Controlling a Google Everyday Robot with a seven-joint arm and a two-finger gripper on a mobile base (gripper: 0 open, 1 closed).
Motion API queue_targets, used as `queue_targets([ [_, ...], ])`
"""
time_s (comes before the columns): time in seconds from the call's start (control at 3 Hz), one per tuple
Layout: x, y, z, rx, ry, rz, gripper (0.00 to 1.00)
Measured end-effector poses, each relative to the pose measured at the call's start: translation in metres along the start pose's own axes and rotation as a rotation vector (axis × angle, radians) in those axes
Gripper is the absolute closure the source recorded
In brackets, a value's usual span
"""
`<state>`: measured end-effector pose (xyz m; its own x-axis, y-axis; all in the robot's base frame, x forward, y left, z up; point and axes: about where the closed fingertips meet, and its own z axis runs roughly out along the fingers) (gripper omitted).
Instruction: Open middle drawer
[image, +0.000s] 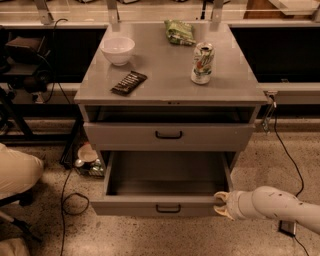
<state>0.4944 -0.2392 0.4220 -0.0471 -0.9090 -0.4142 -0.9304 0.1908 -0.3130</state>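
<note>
The middle drawer is a grey tray with a low front panel and a small black bar handle. It stands pulled far out of the grey cabinet, and its inside shows bare. My gripper, cream-coloured on a white arm, reaches in from the right. It sits at the right end of the drawer's front panel with its fingertips apart, touching or nearly touching that corner. It holds nothing.
Above it, the top drawer is out a little. On the cabinet top are a white bowl, a dark snack bar, a green bag and a can. Cables and a small cup lie on the floor at the left, beside a person's knee.
</note>
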Motion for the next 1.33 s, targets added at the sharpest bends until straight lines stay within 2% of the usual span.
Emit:
queue_targets([
  [1.33, 0.0000, 0.0002, 0.0000, 0.000, 0.000, 0.000, 1.00],
])
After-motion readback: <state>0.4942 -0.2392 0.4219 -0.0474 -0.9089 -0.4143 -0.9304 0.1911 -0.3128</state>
